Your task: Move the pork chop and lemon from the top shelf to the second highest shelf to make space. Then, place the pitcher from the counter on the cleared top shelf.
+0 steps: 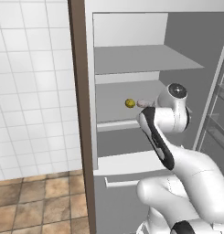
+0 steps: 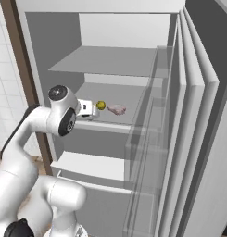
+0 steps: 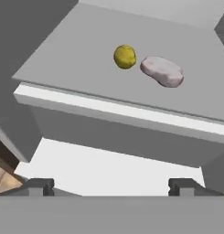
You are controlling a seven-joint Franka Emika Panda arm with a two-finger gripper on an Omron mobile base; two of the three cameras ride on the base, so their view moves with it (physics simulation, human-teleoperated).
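Jaws stand wide apart, gripping nothing; the gripper (image 3: 111, 185) hangs before the second highest shelf (image 3: 131, 112), where the lemon (image 3: 125, 56) lies just beside the pork chop (image 3: 162, 71).

Lemon (image 3: 125, 56): small, round, yellow; rests on a pale grey fridge shelf (image 3: 77, 68) with a white front rim, the second slab down in the base views. Pork chop (image 3: 162, 71): flat oval slab, pale pink, lying flat on that shelf just beside the lemon, not touching. The slab above (image 2: 105, 62) carries neither item
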